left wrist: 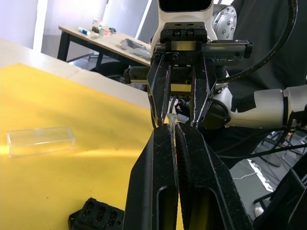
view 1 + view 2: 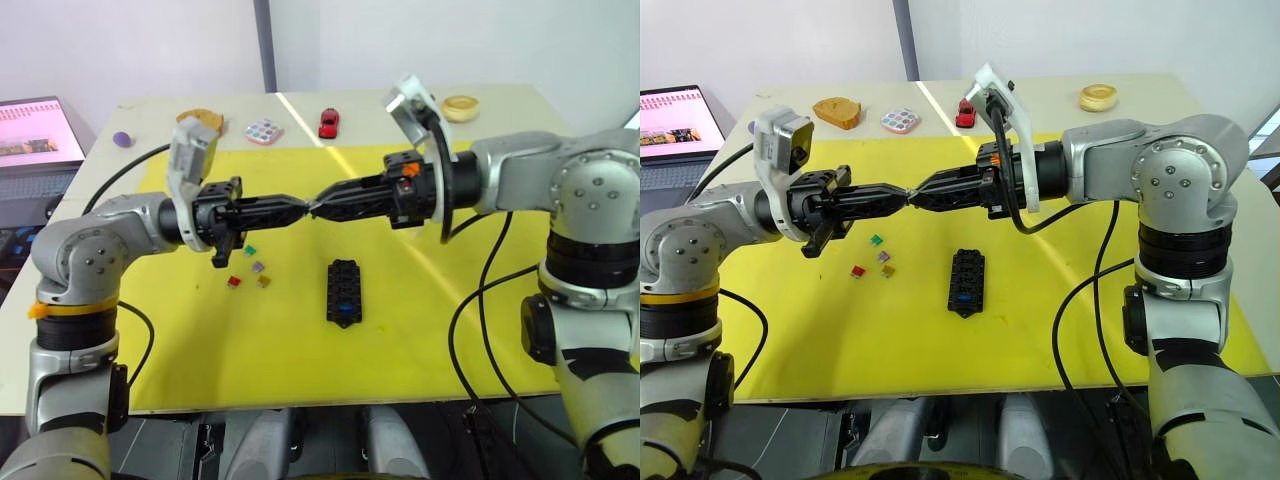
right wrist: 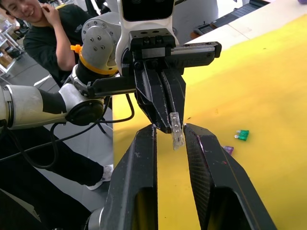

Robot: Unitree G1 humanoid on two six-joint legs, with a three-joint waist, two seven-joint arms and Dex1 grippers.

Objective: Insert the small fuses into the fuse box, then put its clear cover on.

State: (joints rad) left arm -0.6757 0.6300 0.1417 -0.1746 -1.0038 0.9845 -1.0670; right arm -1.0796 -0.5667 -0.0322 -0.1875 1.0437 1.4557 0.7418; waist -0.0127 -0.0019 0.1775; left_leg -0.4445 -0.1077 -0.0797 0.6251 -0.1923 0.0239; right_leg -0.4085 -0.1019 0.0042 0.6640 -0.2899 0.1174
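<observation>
The two grippers are seen tip to tip in the air above the yellow mat (image 2: 420,330). The left gripper (image 2: 303,209) is pressed together on a small pale, half-transparent flat plastic fuse (image 3: 176,130). The fuse is held by one end, so its long axis lies along the left gripper's fingers and its free end points toward the right gripper (image 2: 320,206). The black fingers of the right gripper are only slightly apart, and the free end of the fuse lies in the gap between them. No touch between these fingers and the fuse can be made out.

It is judged that the fuse is being passed from the left gripper to the right. For this, the right fingers must be pressed onto the flat faces of the fuse before the left ones are released.

The small black rectangular plastic fuse box (image 2: 343,290) lies on the mat below the meeting point, a little toward the robot and to the right. The right arm is therefore slightly nearer to it. Its long axis runs away from the robot, and a blue fuse (image 2: 345,312) is already seated at its near end. Green (image 2: 248,250), purple (image 2: 257,267), red (image 2: 234,282) and yellow (image 2: 264,281) loose fuses are scattered to the left of the box. The clear rectangular plastic cover (image 1: 41,140) rests on the mat, apart from the box.
</observation>
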